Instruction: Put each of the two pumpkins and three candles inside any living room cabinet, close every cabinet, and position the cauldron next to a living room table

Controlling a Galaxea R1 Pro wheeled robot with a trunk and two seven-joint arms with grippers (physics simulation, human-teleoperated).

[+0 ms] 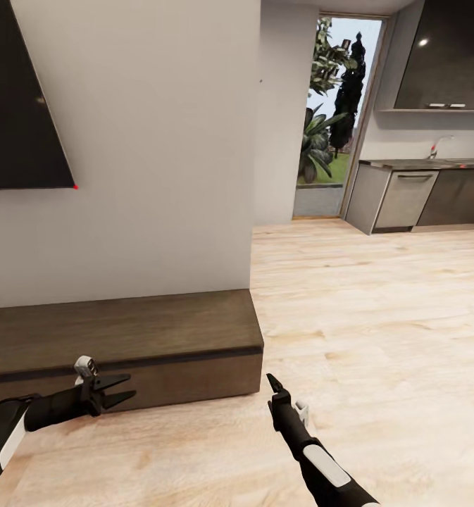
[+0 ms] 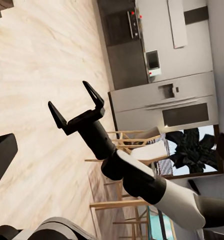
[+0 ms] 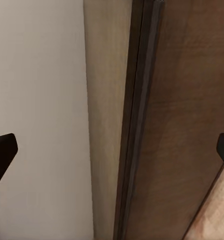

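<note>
The cabinet (image 1: 124, 331), a long low dark-brown unit, stands against the grey wall at the lower left, and its front looks closed. My left gripper (image 1: 129, 387) hovers open just in front of that front panel, near its right half. My right gripper (image 1: 273, 384) is over the floor just past the cabinet's right end, and in the left wrist view the right gripper (image 2: 69, 95) is open and empty. Up close in the right wrist view are the cabinet (image 3: 177, 125) and the wall, with one fingertip (image 3: 2, 150) at each side. The pumpkins, candles and cauldron are out of view.
A black TV panel (image 1: 18, 105) hangs on the wall above the cabinet. Light wood floor (image 1: 377, 317) runs right toward grey kitchen units (image 1: 406, 197) and a glass door (image 1: 335, 120) with plants outside. In the left wrist view are a fridge (image 2: 162, 100) and wooden chairs (image 2: 124, 142).
</note>
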